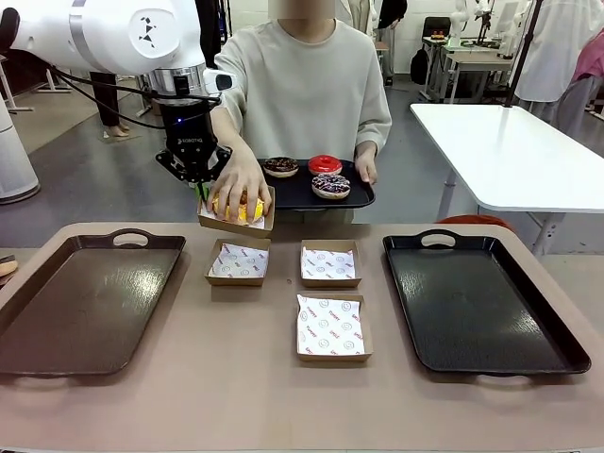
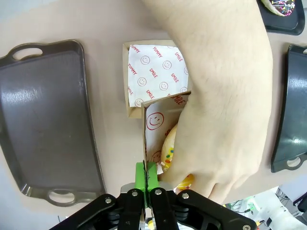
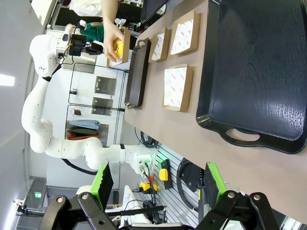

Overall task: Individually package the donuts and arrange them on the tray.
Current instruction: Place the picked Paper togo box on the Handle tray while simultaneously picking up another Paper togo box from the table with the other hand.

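Tan tabletop (image 1: 236,396) stretches between you and a person. Your left end effector (image 1: 200,192) is pinched tight on the wall of a paper-lined cardboard box (image 1: 226,224) at eleven o'clock. The person's hand (image 1: 241,184) holds the yellow donut (image 1: 247,209) inside it. At one o'clock, their small tray (image 1: 293,195) carries the other three donuts (image 1: 325,164). Your right end effector (image 3: 158,184) stands wide, holding nothing.

Table top (image 1: 236,406): smooth, matt, tan.
Tray at the table's left edge (image 1: 57,321): brown plastic, glossy, streaked with reflections.
Tray at the table's right edge (image 1: 491,311): black plastic, shiny, finely grained.
Boxes (image 1: 332,359): matt brown cardboard, lined with thin printed white paper.
Red donut (image 1: 325,164): wet-looking glossy glaze.
Yellow donut (image 1: 247,209): icing with a soft sheen.
Left gripper (image 2: 146,175): matt black plastic fingers, green rubbery pads.
Arm shell (image 1: 104,28): smooth glossy white plastic.
Person's sleeve (image 1: 368,104): matt, soft cloth.
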Robot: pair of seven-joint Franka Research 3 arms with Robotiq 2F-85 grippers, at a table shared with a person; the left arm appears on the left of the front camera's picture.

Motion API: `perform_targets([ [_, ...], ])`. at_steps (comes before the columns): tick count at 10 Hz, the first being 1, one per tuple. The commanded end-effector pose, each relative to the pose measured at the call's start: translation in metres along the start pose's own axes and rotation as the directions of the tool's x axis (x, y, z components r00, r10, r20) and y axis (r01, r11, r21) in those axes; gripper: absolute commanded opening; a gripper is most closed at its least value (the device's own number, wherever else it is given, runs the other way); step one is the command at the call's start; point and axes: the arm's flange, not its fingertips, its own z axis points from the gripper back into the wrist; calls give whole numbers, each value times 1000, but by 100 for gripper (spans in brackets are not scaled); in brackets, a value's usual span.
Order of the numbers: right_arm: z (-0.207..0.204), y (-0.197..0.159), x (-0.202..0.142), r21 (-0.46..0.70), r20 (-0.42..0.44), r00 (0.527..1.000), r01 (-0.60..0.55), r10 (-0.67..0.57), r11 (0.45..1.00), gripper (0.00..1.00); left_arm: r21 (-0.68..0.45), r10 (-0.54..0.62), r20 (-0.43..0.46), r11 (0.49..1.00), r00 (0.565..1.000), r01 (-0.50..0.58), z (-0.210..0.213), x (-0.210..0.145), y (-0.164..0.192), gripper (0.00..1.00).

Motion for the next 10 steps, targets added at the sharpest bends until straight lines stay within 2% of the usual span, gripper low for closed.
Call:
perform_targets([
  [1,-1,1,1,19,8,1000,-3,3,1000,100,1,6,14,1000,1000,-6,0,-6,3,0],
  [10,-1,1,1,19,8,1000,-3,3,1000,100,1,6,14,1000,1000,-6,0,-6,3,0],
])
